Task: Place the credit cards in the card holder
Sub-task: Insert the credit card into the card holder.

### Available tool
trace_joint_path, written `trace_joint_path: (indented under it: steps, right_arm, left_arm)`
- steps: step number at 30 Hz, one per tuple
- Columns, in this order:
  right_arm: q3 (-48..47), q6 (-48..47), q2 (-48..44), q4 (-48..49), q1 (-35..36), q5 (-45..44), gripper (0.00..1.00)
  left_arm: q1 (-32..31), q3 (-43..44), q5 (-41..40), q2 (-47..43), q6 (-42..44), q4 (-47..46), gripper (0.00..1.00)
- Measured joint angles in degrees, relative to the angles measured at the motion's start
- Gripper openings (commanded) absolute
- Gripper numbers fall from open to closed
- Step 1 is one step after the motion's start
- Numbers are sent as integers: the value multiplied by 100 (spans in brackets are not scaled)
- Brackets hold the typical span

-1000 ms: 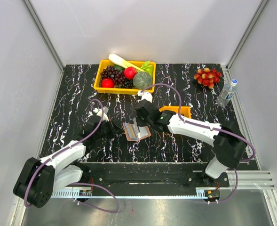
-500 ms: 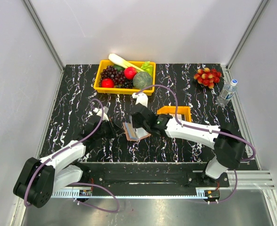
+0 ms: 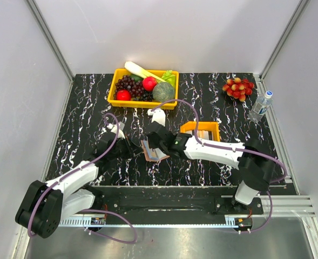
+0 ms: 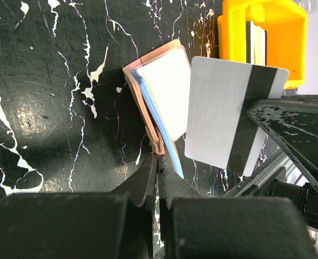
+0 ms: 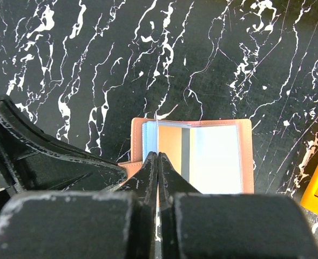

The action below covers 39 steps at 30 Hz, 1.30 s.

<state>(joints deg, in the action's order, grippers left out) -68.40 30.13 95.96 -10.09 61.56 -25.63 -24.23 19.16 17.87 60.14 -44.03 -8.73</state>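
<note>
right end effector (image 5: 157, 156) clamped on grey card (image 4: 223, 116), left end effector (image 4: 157, 162) pinching edge of card holder (image 4: 167, 89)

Bright, even light — all sharp, soft glare on the table (image 4: 29, 116).

Black white-veined table (image 3: 94, 102), plain grey walls (image 3: 175, 32) on three sides, aluminium posts (image 3: 49, 39) in back corners, metal rail (image 3: 302, 204) along near edge, even light.

The left white-shelled jointed arm (image 3: 75, 181) and its right twin (image 3: 218, 151) have black motor joints. Thin purple cables (image 3: 176, 100) loop along both. Their matte black fingers (image 5: 72, 226) look scuffed.
</note>
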Motion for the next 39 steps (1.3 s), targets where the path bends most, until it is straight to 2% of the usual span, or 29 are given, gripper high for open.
trace_joint_path:
  steps: [39]
  right_arm:
    - [-74, -81, 527, -11, 7, -190, 0]
  left_arm:
    - [0, -2, 37, -2, -83, -28, 0]
